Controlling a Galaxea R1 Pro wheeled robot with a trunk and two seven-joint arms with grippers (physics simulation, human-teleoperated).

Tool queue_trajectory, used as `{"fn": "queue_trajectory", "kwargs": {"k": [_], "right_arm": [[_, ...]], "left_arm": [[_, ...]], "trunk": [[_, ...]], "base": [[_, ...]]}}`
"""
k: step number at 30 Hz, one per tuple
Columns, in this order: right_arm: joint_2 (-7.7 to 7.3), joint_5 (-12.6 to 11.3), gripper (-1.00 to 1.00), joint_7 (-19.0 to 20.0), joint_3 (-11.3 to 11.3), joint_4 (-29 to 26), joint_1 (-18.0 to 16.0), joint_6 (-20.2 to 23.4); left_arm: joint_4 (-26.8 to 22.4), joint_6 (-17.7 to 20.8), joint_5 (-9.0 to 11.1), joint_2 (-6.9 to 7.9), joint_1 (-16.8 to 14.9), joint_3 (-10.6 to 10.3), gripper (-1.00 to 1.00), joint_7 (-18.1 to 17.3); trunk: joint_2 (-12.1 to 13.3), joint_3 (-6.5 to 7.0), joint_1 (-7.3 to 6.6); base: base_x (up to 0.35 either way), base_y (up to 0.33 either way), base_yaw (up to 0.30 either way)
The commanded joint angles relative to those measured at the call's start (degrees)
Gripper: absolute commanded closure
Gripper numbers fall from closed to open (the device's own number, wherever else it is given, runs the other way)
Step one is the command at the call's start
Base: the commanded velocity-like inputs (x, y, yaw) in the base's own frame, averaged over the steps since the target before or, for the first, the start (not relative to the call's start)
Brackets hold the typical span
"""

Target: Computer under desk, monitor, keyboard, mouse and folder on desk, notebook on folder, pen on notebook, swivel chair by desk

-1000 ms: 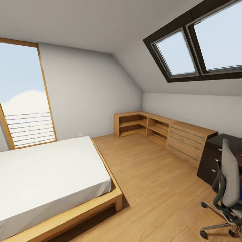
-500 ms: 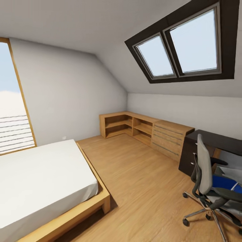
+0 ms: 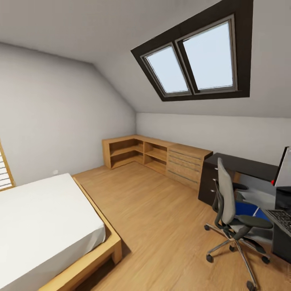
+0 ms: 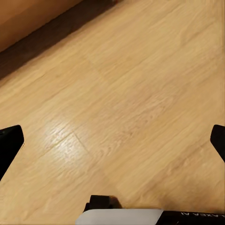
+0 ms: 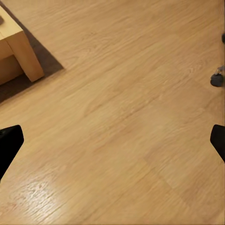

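The folder (image 3: 245,209) lies flat on the seat of the swivel chair (image 3: 231,210), a strip of bright blue showing past the grey backrest, just in front of the desk (image 3: 242,165). It looks thin, light and somewhat flexible, likely slick against the padded seat, so the best hold is probably on a free edge that overhangs the cushion, pinched from the side; the chair will likely roll on its casters if pushed. On the near end of the desk the keyboard (image 3: 282,218) sits at the edge, with the monitor (image 3: 284,173) standing behind it, its pale back and a red dot visible. The head view gives the room: a bed (image 3: 44,226) at the left, a low wooden shelf unit (image 3: 155,155) along the far wall, a skylight (image 3: 190,62) above. The wrist views instead look down at bare wood floor (image 4: 122,103); the left gripper (image 4: 112,143) and right gripper (image 5: 112,140) both have fingers spread wide with nothing between them, and the right wrist view also catches a bed leg (image 5: 23,56) and a chair caster (image 5: 217,78).
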Motion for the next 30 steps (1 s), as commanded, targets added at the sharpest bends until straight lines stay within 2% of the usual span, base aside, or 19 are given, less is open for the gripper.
{"fn": "queue_trajectory", "kwargs": {"k": [1, 9, 30], "right_arm": [[0.01, 0.4, -1.0, -0.1, -0.1, 0.1, -0.1, -0.2], [0.01, 0.4, -1.0, -0.1, -0.1, 0.1, -0.1, -0.2], [0.01, 0.4, -1.0, -0.1, -0.1, 0.1, -0.1, -0.1]], "left_arm": [[0.0, -0.1, 0.4, 0.01, 0.0, 0.0, -1.0, 0.0], [0.0, -0.1, 0.4, 0.03, 0.0, 0.0, -1.0, 0.0], [0.0, -0.2, 0.4, 0.03, 0.0, 0.0, -1.0, 0.0]], "trunk": [[0.0, -0.05, 0.02], [0.0, 0.15, 0.02], [0.0, 0.65, 0.02]], "base": [[0.142, 0.225, -0.299], [0.133, 0.129, -0.299], [0.006, 0.004, -0.299]]}}
